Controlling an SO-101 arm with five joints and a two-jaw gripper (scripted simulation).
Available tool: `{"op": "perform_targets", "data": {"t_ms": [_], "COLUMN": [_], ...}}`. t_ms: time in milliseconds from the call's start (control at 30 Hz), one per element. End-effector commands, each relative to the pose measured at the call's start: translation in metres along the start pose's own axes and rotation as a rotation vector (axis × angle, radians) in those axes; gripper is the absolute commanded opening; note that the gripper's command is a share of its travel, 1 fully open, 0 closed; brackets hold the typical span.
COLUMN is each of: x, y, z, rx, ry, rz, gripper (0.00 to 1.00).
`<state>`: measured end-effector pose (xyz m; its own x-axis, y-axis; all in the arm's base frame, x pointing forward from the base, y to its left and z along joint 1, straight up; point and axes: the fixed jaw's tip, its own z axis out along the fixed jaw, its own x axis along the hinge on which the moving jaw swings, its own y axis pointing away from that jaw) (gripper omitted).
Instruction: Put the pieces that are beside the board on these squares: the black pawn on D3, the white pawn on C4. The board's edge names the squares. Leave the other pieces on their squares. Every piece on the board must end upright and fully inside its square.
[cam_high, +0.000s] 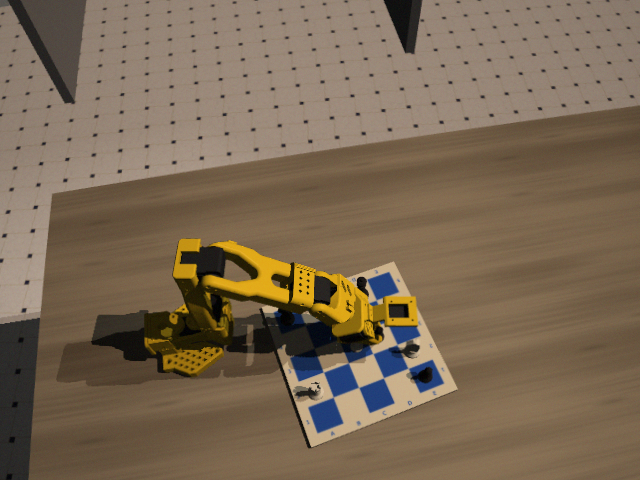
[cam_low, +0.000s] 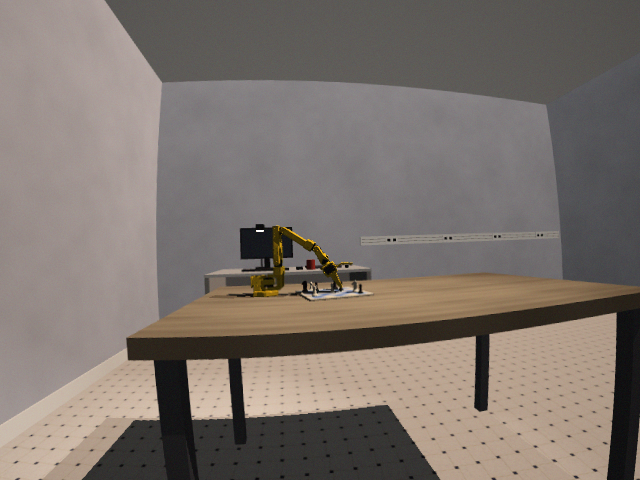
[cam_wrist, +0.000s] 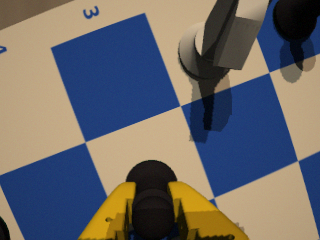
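- Grey walls (cam_low: 336, 170) close off the room, and a pale tiled floor (cam_low: 516, 387) dotted with small dark marks runs under everything in the exterior view.
- Across the middle of that view stretches a wooden table (cam_low: 413, 310) on dark legs; behind it, against the far wall, stands a low counter (cam_low: 227, 273) with a dark monitor (cam_low: 253, 243) and a small red object (cam_low: 310, 264).
- On the far wall, right of centre, a white strip (cam_low: 460, 237) with dark sockets runs sideways.
- From above, the wood grain streaks across the table top, and the blue-and-cream chessboard (cam_high: 444, 388) lies askew at lower centre.
- The yellow arm (cam_high: 258, 281) reaches from its base at centre left out over the board, throwing a shadow on the near squares.
- Down at the wrist, the gripper (cam_wrist: 152, 210) is clenched on the black pawn (cam_wrist: 151, 176), which sits at bottom centre of that view over a cream square near the row marked 3.
- A white piece (cam_wrist: 192, 52) stands at upper centre of the wrist view, its head a grey block.
- Another black piece (cam_wrist: 295, 17) shows at upper right.
- From the top, a white piece (cam_high: 315, 391) stands at the board's lower left and a black one (cam_high: 425, 374) at lower right.
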<state>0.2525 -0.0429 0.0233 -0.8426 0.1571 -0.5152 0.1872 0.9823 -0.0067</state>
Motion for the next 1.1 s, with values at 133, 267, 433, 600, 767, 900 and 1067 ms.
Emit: {"op": "perform_targets", "data": {"t_ms": [133, 267, 433, 600, 767, 900, 1067], "x": [-0.0027, -0.0060, -0.0092, -0.0092, -0.0091, -0.0083, -0.0068], "y": [0.0020, 0.0019, 0.0019, 0.0019, 0.0019, 0.0019, 0.0019], "z": [-0.0023, -0.0037, -0.0051, -0.0051, -0.0049, -0.0036, -0.0008], "rx": [-0.005, -0.005, -0.004, -0.004, -0.004, -0.004, -0.004], "ry": [-0.009, -0.009, -0.010, -0.010, -0.010, -0.010, -0.010], "rz": [-0.007, -0.006, -0.006, -0.006, -0.006, -0.006, -0.006], "gripper": [0.00, 0.00, 0.00, 0.00, 0.00, 0.00, 0.00]}}
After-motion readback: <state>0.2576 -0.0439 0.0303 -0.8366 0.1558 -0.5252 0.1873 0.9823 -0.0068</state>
